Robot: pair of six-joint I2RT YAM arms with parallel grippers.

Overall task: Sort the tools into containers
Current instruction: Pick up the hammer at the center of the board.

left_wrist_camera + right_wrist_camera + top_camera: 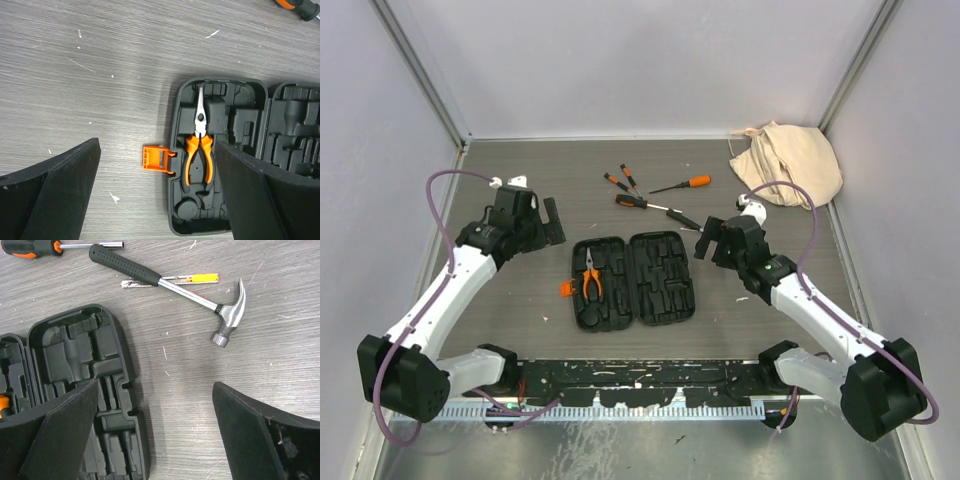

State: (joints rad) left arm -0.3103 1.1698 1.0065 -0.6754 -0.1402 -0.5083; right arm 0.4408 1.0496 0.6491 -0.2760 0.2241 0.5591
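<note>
The black tool case lies open at the table's middle, its orange latch at the left. Orange-handled pliers lie in its left half. Behind it lie several orange-and-black screwdrivers. A hammer with a black handle lies right of the case, across a small yellow-and-silver tool. My left gripper is open and empty, left of the case; in the left wrist view it hangs over the latch and pliers. My right gripper is open and empty, over the case's right edge.
A beige cloth bag lies in the back right corner. Grey walls close in the table on three sides. A black rail runs along the near edge between the arm bases.
</note>
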